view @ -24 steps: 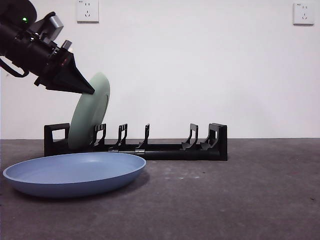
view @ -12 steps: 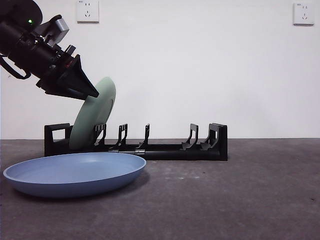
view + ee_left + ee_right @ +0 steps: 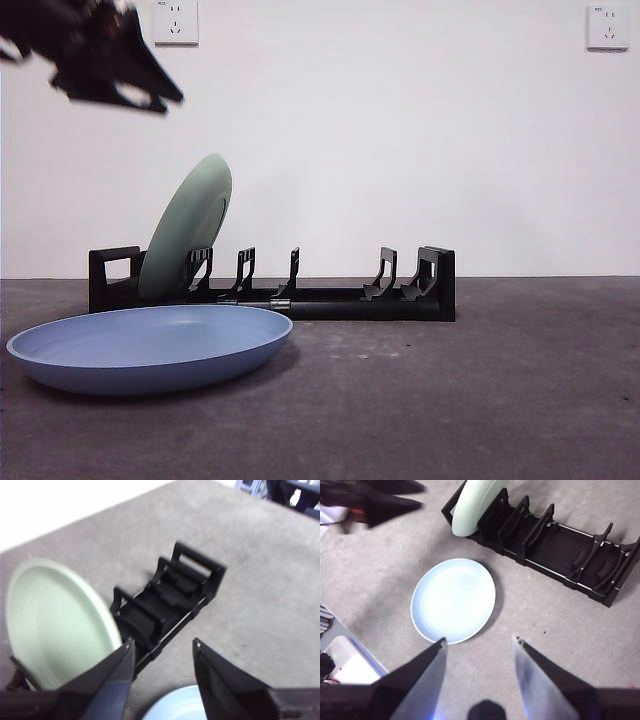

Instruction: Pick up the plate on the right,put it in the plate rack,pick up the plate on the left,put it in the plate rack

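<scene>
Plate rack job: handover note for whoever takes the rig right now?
Left tool: open, holding nothing, raised clear above the green plate.
Right tool: open, holding nothing, hovering high over the table.
Green plate: racked, leaning in the first slot at one end of the rack, nothing touching it.
Blue plate: flat on the table in front of the rack.
Done: one plate in.
Left: pick up the blue plate and rack it.

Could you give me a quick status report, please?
Left gripper open, above the green plate leaning in the plate rack. Right gripper open, high over the table, off to the side of the blue plate lying flat. Nothing blocking.
</scene>
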